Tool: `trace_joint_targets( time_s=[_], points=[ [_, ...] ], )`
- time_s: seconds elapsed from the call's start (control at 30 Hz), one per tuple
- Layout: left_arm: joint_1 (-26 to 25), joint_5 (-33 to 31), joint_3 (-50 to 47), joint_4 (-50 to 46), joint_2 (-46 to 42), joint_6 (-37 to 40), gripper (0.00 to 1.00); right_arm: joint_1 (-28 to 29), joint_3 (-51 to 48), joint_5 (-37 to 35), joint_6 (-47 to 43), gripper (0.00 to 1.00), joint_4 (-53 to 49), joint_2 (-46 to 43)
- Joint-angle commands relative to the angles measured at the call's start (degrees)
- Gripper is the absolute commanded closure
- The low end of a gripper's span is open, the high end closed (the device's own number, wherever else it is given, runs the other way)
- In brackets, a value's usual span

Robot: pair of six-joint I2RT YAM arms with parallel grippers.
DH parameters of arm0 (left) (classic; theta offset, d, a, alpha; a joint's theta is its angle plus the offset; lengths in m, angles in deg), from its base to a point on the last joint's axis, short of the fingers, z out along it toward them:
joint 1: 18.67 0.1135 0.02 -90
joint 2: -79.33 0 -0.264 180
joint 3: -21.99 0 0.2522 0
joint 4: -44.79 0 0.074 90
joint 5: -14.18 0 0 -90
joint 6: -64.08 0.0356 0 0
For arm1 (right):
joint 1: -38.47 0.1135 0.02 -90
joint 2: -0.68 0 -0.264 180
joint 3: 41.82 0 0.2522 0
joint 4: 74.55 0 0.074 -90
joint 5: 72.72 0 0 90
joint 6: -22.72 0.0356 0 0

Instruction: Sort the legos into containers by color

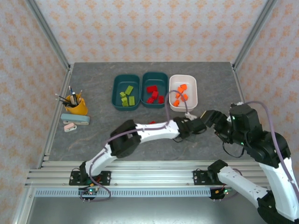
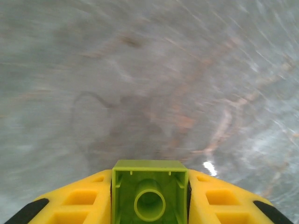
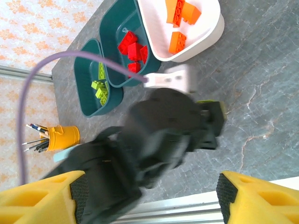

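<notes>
The grey surface (image 1: pixel 93 140) ends at patterned walls (image 1: pixel 154 28) behind and on both sides, with slanted metal posts in the corners. On the near side it ends at an aluminium rail (image 1: pixel 140 179). The widest free room lies on the left half, between the yellow cup of pens (image 1: pixel 76 105) and the left arm (image 1: pixel 140 134). A bare strip runs also behind the trays. On the right the right arm (image 1: pixel 261 149) bends close beside the end of the left one.

The three trays stand in one row near the back, close side by side. The left teal tray (image 1: pixel 115 93) holds lime green bricks (image 1: pixel 127 96), the middle teal tray (image 1: pixel 156 80) holds red bricks (image 1: pixel 153 94), and the white tray (image 1: pixel 191 100) holds orange bricks (image 1: pixel 181 92).

The left fingers (image 2: pixel 79 200) are closed on one lime green brick (image 2: pixel 149 186). Its hollow underside faces the wrist camera, and it is over bare surface in front of the white tray. The right fingers (image 3: pixel 42 198) stand wide apart and grip nothing; the left arm's wrist lies below them. A small red piece (image 1: pixel 152 122) shows at the left arm's far edge, and what it is cannot be told
</notes>
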Motion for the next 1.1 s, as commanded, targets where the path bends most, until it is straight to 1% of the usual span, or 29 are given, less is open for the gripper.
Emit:
trace_joint_targets(
  time_s=[0.0, 0.07, 0.23, 0.37, 0.5, 0.63, 0.73, 0.87, 0.97, 1.07],
  points=[
    [3.4, -2.4, -5.9, 2.0, -9.1, -2.2, 0.71, 0.4, 0.3, -1.1, -0.8, 0.26, 4.0, 2.0],
    [6.1, -2.5, -9.2, 0.8, -13.2, -2.0, 0.71, 0.3, 0.0, 0.1, -1.3, 0.27, 5.6, 4.3],
    [15.0, -3.1, -15.5, -2.4, -23.5, 0.2, 0.71, 1.7, 0.3, 4.0, -4.6, 0.28, 10.1, 12.7],
    [23.0, -1.6, -17.8, -3.0, -28.3, 3.3, 0.71, 4.4, 1.5, 4.6, -6.0, 0.28, 18.0, 18.6],
    [31.7, 1.5, -17.3, -4.0, -29.7, 5.9, 0.71, 6.4, 4.4, 6.2, -6.5, 0.28, 24.5, 27.2],
    [38.8, 2.9, -14.9, -3.4, -27.5, 7.9, 0.71, 6.6, 7.1, 10.2, -5.6, 0.29, 32.8, 35.6],
    [43.0, 3.9, -11.6, -2.2, -23.9, 8.3, 0.71, 6.7, 13.0, 11.9, -7.7, 0.29, 33.3, 42.6],
    [45.8, 3.7, -3.9, -2.0, -16.5, 9.7, 0.71, 6.5, 19.0, 14.0, -9.8, 0.28, 34.6, 50.0],
    [46.9, 3.0, 3.6, -3.6, -8.8, 10.4, 0.71, 6.4, 22.2, 16.4, -9.8, 0.27, 36.6, 55.1],
    [47.8, 1.9, 9.9, -5.3, -2.3, 10.3, 0.71, 6.3, 23.4, 16.5, -9.5, 0.25, 39.4, 58.3]
  ],
)
